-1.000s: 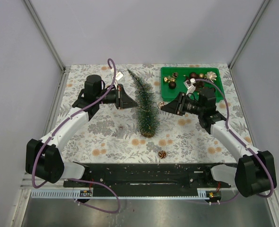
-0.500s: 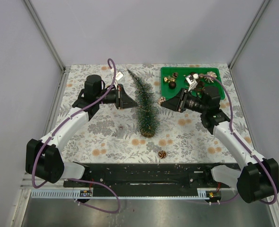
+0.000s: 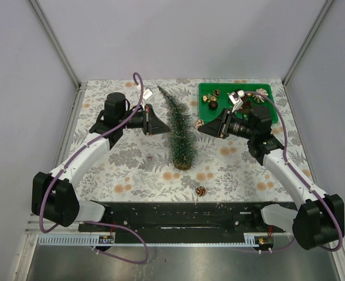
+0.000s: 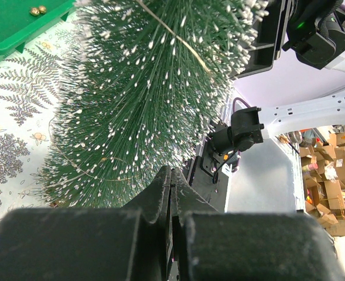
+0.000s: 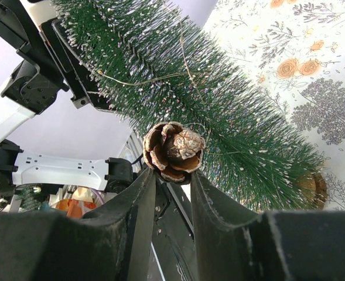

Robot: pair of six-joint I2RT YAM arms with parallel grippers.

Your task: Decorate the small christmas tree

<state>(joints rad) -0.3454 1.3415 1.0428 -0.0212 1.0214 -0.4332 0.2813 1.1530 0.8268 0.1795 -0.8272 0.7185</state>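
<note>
Ornaments [image 3: 213,105] in green tray [image 3: 225,85]

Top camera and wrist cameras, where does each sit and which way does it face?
Top external: above, behind the robot, looking down on the table; left arm and right arm show.
Left wrist: on its arm, looking along the shut left gripper into the small christmas tree.
Right wrist: on its arm, looking past the right gripper and its pine cone at the tree.
Shared: both wrist views show the tree and opposite arm.
</note>
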